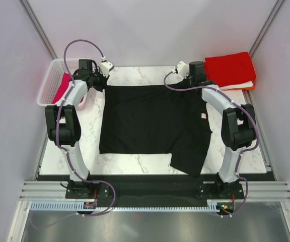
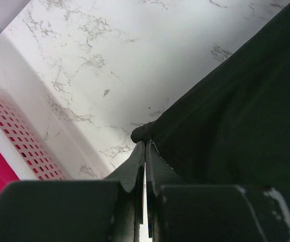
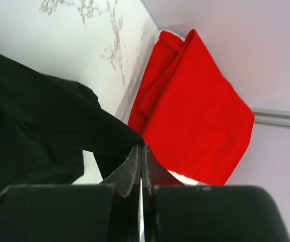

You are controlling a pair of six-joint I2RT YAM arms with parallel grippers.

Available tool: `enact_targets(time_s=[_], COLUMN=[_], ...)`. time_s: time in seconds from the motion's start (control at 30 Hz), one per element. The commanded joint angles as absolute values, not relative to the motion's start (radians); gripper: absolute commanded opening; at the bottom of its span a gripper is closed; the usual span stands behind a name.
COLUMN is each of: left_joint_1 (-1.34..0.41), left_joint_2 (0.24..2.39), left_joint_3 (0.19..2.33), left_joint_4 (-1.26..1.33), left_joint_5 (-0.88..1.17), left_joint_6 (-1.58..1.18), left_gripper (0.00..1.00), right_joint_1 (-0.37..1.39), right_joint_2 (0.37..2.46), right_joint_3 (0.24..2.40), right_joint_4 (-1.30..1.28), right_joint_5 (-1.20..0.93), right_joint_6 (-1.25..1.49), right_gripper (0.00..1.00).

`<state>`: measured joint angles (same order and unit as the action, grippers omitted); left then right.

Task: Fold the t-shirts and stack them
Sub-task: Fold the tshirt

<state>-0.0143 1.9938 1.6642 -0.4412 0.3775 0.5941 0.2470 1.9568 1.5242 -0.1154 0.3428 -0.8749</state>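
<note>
A black t-shirt (image 1: 150,121) lies spread flat on the marble bench (image 1: 135,164). The left end effector (image 1: 103,84) and right end effector (image 1: 201,84) are each clamped on a far corner. The fold should go best if both arms move evenly, keeping that edge taut.

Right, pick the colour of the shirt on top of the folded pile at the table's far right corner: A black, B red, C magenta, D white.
B: the red t-shirt lies uppermost there, while the black t-shirt is spread out flat in the middle and the magenta one sits in the basket.
</note>
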Motion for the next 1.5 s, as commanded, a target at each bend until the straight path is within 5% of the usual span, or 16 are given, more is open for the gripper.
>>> enact_targets(time_s=[0.0,0.8,1.47], left_joint_1=[-0.009,-0.023,-0.018], left_joint_2=[1.905,1.908,1.825], left_joint_3=[1.643,1.646,1.41], left_joint_4=[-0.431,-0.458,-0.532], left_joint_5=[0.413,0.434,0.42], left_joint_6=[0.646,0.621,0.715], left_gripper=[0.02,0.02,0.02], right_joint_1=[0.256,0.314,0.416], right_joint_2=[1.85,1.875,1.684], right_joint_3=[1.508,1.548,1.269], right_joint_4=[-0.202,-0.339,-0.5], right_joint_5=[0.374,0.396,0.33], right_joint_6=[-0.831,-0.733,-0.591], right_gripper=[0.0,0.0,0.0])
